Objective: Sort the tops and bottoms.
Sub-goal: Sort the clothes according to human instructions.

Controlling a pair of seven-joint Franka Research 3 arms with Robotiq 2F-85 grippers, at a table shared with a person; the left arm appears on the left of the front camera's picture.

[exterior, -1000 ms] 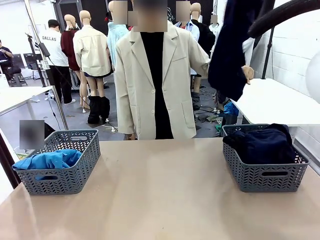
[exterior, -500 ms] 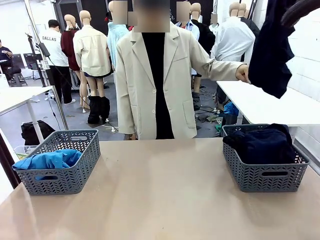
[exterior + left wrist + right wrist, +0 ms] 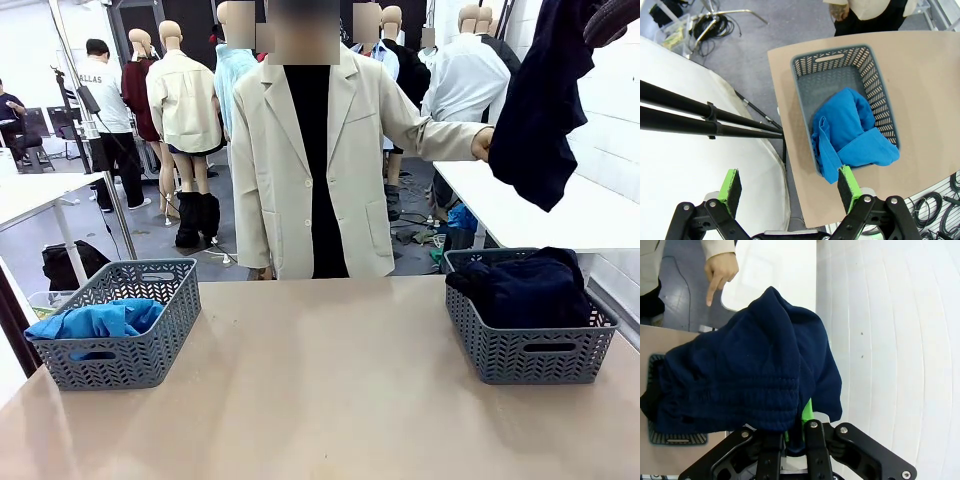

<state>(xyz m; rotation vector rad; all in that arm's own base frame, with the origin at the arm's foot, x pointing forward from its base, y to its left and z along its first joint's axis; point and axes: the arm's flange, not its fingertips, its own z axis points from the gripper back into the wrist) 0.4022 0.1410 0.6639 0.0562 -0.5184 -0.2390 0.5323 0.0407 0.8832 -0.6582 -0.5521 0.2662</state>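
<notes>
A dark navy bottom (image 3: 538,110) hangs high at the right, above the right grey basket (image 3: 530,358), which holds more dark bottoms (image 3: 525,285). In the right wrist view my right gripper (image 3: 799,427) is shut on this navy garment (image 3: 750,380), which drapes over its fingers. The person's hand (image 3: 483,145) is at the garment's edge; in the wrist view that hand (image 3: 720,272) points downward. The bright blue top (image 3: 95,320) lies in the left grey basket (image 3: 130,365). My left gripper (image 3: 789,184) hovers open above that basket (image 3: 830,57) and the blue top (image 3: 850,132).
The beige table (image 3: 320,390) stretches between the two baskets. A person in a beige jacket (image 3: 310,160) stands at its far edge. A white table (image 3: 540,205) stands behind at the right, and black tripod legs (image 3: 700,117) cross the left wrist view.
The hanging navy garment has swung to the right and now sits over the right basket. The person's arm has stayed stretched out toward it. The left gripper has stayed put.
</notes>
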